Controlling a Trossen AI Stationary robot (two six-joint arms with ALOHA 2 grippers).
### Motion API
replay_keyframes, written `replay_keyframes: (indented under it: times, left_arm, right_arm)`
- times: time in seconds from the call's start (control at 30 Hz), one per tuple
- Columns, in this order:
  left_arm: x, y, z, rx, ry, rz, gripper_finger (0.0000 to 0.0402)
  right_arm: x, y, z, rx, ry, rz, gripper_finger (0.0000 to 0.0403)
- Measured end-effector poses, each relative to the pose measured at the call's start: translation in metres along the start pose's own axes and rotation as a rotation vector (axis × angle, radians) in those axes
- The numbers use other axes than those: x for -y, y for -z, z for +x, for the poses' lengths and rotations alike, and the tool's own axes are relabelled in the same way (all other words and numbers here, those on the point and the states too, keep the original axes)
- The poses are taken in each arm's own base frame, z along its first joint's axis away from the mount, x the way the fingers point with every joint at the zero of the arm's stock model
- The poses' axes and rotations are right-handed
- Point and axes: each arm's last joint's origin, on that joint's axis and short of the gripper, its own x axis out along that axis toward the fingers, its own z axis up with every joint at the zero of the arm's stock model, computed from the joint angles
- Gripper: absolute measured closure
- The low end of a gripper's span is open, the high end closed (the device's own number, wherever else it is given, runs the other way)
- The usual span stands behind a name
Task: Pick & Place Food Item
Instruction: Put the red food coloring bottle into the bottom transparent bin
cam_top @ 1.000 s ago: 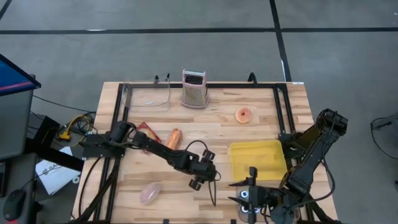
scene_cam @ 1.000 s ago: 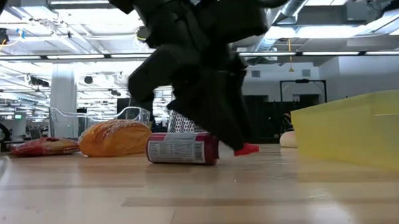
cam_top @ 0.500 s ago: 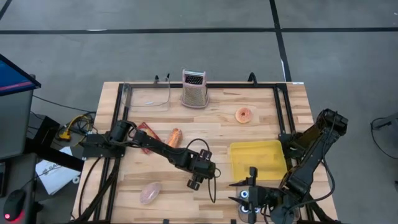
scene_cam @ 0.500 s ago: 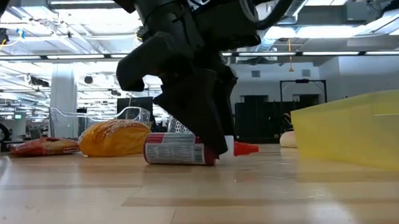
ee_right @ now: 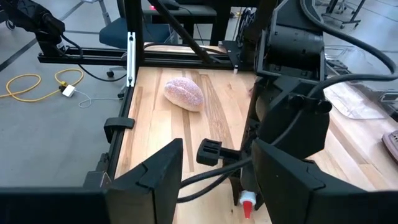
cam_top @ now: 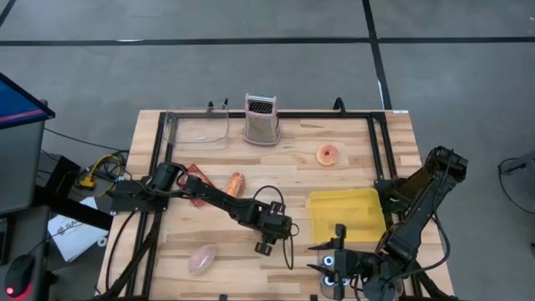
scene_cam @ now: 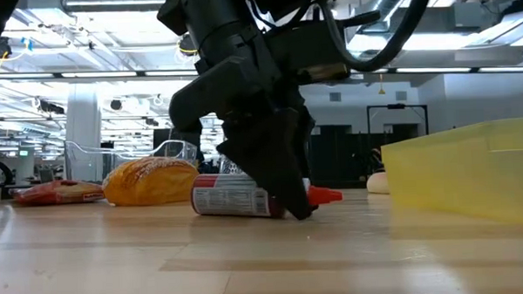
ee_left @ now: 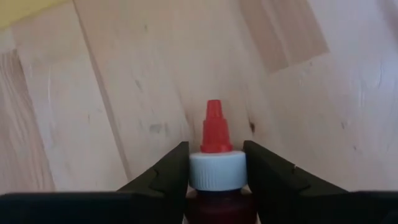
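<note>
Closest to our left gripper (ee_left: 216, 180), the sauce bottle (ee_left: 216, 165) lies on its side on the table (ee_left: 323, 93) directly between our jaws, one dark finger (ee_left: 165, 177) on each side of its white collar, red nozzle pointing straight ahead past the fingertips. Its long axis runs along our reach, so the jaws close across its width. They sit snug to the cap, yet we cannot tell whether they are actually clamped or only bracketing it.

In the low view the bottle (scene_cam: 241, 199) rests flat on the wood, label outward, with the left gripper (scene_cam: 276, 177) down over its nozzle end.

From above, this arm is clearly the nearer one: the left gripper (cam_top: 267, 234) is at mid-table, just beside the yellow bin (cam_top: 346, 213) to its right. Our right gripper (ee_right: 214, 180) waits at the near edge, jaws parted and empty.

Farther off lie the bread roll (cam_top: 236, 185) and the donut (cam_top: 328, 155).
</note>
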Motion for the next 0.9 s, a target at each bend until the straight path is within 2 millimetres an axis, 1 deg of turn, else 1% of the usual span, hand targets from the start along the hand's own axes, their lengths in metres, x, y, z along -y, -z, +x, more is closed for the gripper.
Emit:
replay_keyframes:
  times: [0.07, 0.2, 0.3, 0.4, 0.5, 0.6, 0.63, 0.73, 0.83, 0.9]
  left_arm:
    - [0.000, -0.001, 0.000, 0.008, -0.001, -0.003, 0.0284]
    - [0.000, -0.003, -0.001, 0.030, -0.004, 0.003, 0.0284]
    - [-0.001, -0.009, -0.010, 0.086, -0.009, 0.000, 0.0285]
    - [-0.002, -0.020, -0.026, 0.171, -0.015, -0.002, 0.0287]
    - [-0.001, -0.029, -0.047, 0.264, -0.025, -0.003, 0.0288]
    - [0.004, -0.029, -0.072, 0.392, -0.031, -0.002, 0.0288]
    - [0.005, -0.025, -0.080, 0.437, -0.040, -0.007, 0.0288]
    - [0.011, -0.005, -0.101, 0.588, -0.101, -0.047, 0.0288]
    - [0.018, 0.026, -0.117, 0.786, -0.147, -0.117, 0.0288]
    - [0.022, 0.051, -0.121, 0.917, -0.161, -0.176, 0.0288]
  right_arm:
    - [0.000, 0.000, 0.000, 0.000, 0.000, 0.001, 0.0219]
    - [0.000, 0.000, 0.000, -0.002, 0.000, 0.006, 0.0219]
    - [-0.001, 0.001, -0.002, 0.000, -0.003, 0.006, 0.0219]
    - [-0.002, 0.002, -0.004, -0.003, -0.008, 0.011, 0.0219]
    - [-0.005, 0.003, -0.008, -0.001, -0.019, 0.019, 0.0219]
    - [-0.008, 0.005, -0.014, 0.014, -0.016, 0.022, 0.0219]
    - [-0.009, 0.005, -0.016, 0.022, -0.011, 0.022, 0.0219]
    - [-0.013, 0.007, -0.023, 0.041, -0.007, 0.015, 0.0219]
    - [-0.015, 0.008, -0.029, 0.061, 0.004, 0.011, 0.0219]
    - [-0.015, 0.008, -0.030, 0.070, 0.014, 0.011, 0.0219]
